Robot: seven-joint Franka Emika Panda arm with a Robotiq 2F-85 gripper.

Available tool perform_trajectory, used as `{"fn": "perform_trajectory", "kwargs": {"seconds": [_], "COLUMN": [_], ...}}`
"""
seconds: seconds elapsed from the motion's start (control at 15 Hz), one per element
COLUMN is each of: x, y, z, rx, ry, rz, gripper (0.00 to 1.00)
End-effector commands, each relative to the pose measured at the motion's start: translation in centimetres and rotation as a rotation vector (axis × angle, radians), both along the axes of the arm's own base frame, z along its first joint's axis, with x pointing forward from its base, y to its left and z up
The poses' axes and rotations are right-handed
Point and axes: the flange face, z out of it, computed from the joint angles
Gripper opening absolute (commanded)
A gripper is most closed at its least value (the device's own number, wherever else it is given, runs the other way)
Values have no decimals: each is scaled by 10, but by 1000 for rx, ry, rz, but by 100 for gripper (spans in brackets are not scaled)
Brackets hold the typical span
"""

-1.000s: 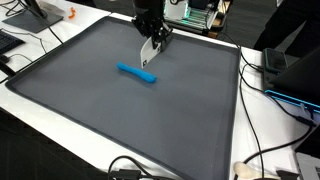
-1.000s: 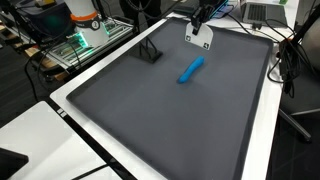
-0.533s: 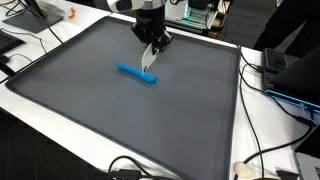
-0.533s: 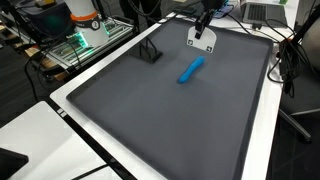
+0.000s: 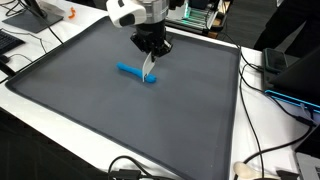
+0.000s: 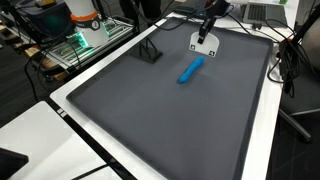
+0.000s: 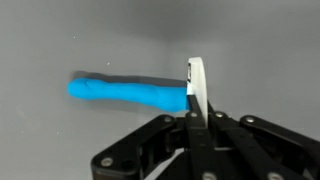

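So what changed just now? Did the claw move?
Yes. The claw, shut on a white flat piece, has moved a little closer to the blue stick. The piece now hangs right by one end of the stick. Nothing was picked up or let go. The blue stick has stayed where it was on the grey mat.

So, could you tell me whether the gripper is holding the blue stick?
No, the gripper is shut on a thin white piece, while the blue stick lies on the mat.
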Motion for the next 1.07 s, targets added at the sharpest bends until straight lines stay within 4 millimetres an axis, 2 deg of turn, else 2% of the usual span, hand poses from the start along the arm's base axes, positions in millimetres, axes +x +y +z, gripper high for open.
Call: {"fn": "perform_trajectory", "kwargs": {"seconds": [0.0,1.0], "x": [6,14], "y": [3,0], "z": [-10,-38], "rx": [-36,-47], "ry": [-18,-69], "rz": [48,93], "gripper": [1,1]}}
